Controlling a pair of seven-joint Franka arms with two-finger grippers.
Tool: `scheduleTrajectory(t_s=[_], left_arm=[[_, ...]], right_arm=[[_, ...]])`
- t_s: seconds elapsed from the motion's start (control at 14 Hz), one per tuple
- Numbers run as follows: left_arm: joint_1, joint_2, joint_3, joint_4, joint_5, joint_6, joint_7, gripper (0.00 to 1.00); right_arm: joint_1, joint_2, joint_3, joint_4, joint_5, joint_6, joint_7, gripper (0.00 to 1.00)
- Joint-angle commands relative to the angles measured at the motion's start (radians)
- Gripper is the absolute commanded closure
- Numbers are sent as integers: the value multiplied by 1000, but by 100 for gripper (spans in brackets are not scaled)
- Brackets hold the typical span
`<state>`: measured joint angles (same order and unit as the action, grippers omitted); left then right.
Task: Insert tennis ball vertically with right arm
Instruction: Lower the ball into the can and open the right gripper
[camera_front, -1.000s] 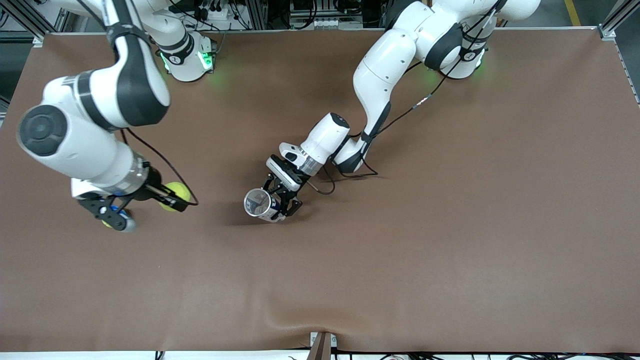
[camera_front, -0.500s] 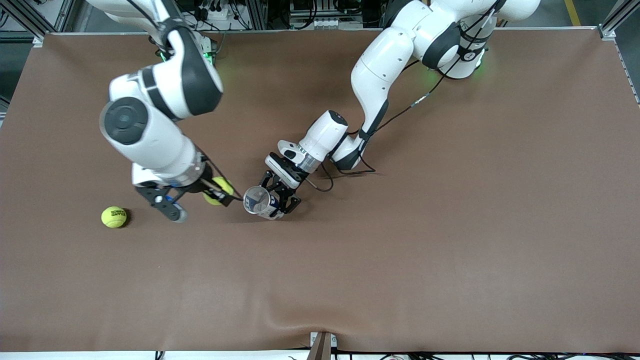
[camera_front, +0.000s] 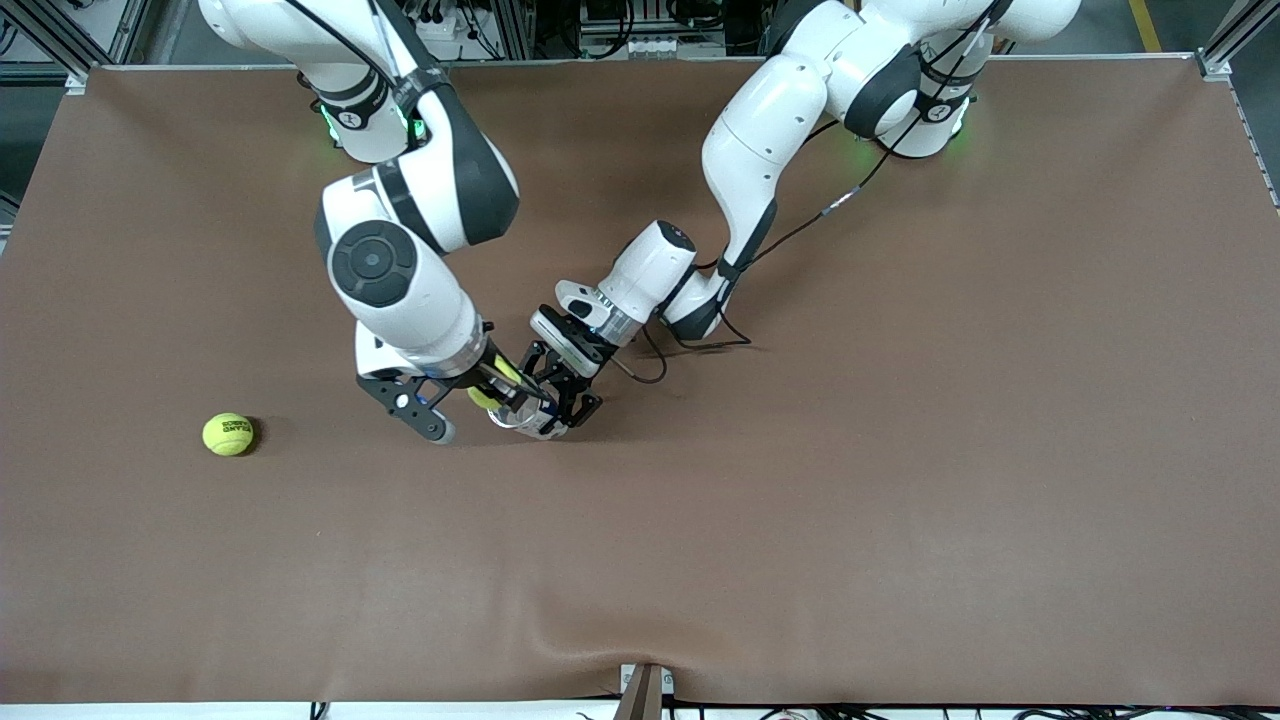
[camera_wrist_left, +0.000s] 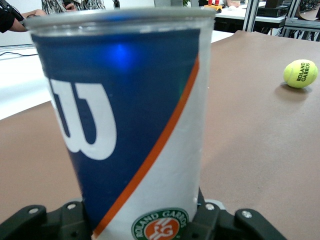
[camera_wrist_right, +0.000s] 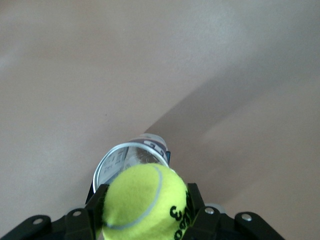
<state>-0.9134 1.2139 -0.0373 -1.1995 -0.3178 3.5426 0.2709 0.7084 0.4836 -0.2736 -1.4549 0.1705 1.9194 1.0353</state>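
Note:
My right gripper (camera_front: 495, 390) is shut on a yellow tennis ball (camera_front: 484, 398) and holds it just above the open mouth of the can. In the right wrist view the ball (camera_wrist_right: 145, 202) sits between the fingers (camera_wrist_right: 85, 220), with the can's round opening (camera_wrist_right: 122, 161) partly showing past it. My left gripper (camera_front: 562, 400) is shut on the upright blue and white tennis ball can (camera_front: 533, 422), low on its wall. The can (camera_wrist_left: 130, 115) fills the left wrist view, and the right gripper hides most of it in the front view.
A second tennis ball (camera_front: 228, 434) lies on the brown table (camera_front: 800, 500) toward the right arm's end; it also shows in the left wrist view (camera_wrist_left: 300, 73). A cable (camera_front: 650, 370) loops beside the left wrist.
My right arm has swung from the right arm's end of the table toward the can, carrying the ball, and now hovers over the can's mouth. The left gripper and can stayed in place.

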Motion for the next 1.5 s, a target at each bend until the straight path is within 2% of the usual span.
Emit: scheduleTrajectory(t_s=[0.0, 0.64, 0.71, 0.79, 0.86, 1.43], left_arm=[[-10, 15, 2, 8, -17, 12, -7, 34], [-9, 13, 4, 9, -14, 12, -4, 33], [-9, 13, 4, 11, -14, 12, -4, 33], [-7, 13, 4, 11, -15, 12, -4, 33], [-7, 13, 4, 9, -14, 12, -4, 33], [-7, 13, 5, 11, -15, 12, -4, 33]], right_arm=[[13, 29, -12, 27, 26, -4, 20, 100], [23, 72, -13, 27, 21, 50, 39, 99], [23, 73, -13, 27, 21, 56, 39, 72], [23, 73, -13, 27, 21, 58, 40, 13], [26, 73, -13, 28, 20, 59, 54, 0], [-10, 46, -19, 56, 24, 35, 65, 0]])
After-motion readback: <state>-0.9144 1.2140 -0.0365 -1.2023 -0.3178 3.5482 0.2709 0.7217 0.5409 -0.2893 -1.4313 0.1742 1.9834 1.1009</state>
